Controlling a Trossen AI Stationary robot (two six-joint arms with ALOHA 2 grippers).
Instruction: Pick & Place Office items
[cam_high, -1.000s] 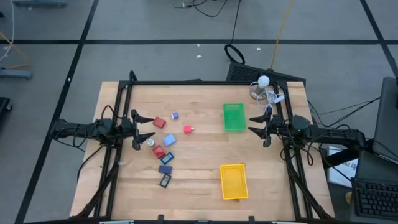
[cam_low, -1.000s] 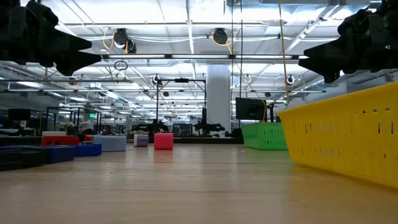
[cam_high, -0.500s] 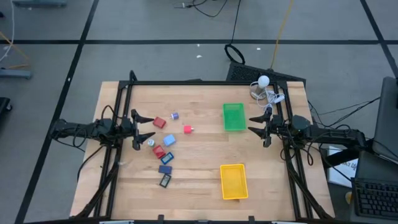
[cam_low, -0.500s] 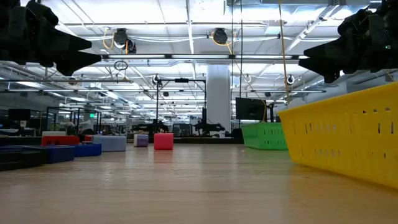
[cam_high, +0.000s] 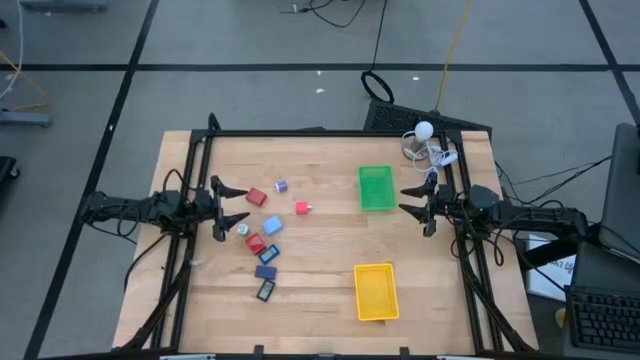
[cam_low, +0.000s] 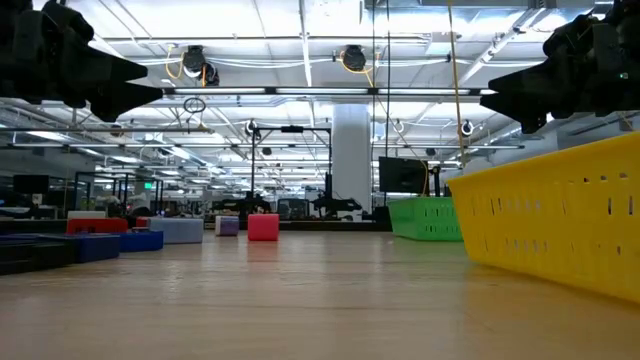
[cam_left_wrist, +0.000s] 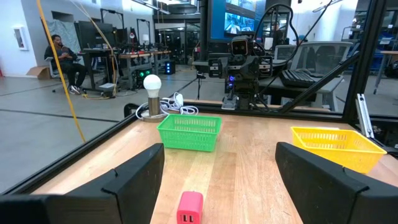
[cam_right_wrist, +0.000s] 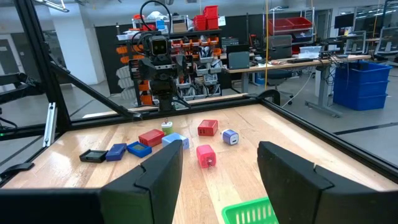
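Left gripper (cam_high: 234, 209), fingers spread and empty, hangs at the table's nine o'clock edge; the small coloured office items (cam_high: 265, 229) lie scattered just at its three to five o'clock. The right gripper (cam_high: 416, 208), also spread, waits beside the green plastic tray (cam_high: 376, 187), farther away.

I see a green tray (cam_high: 377, 188), a yellow tray (cam_high: 375, 292), red, blue and purple office items (cam_high: 262, 231), and a light wooden table (cam_high: 320, 270).
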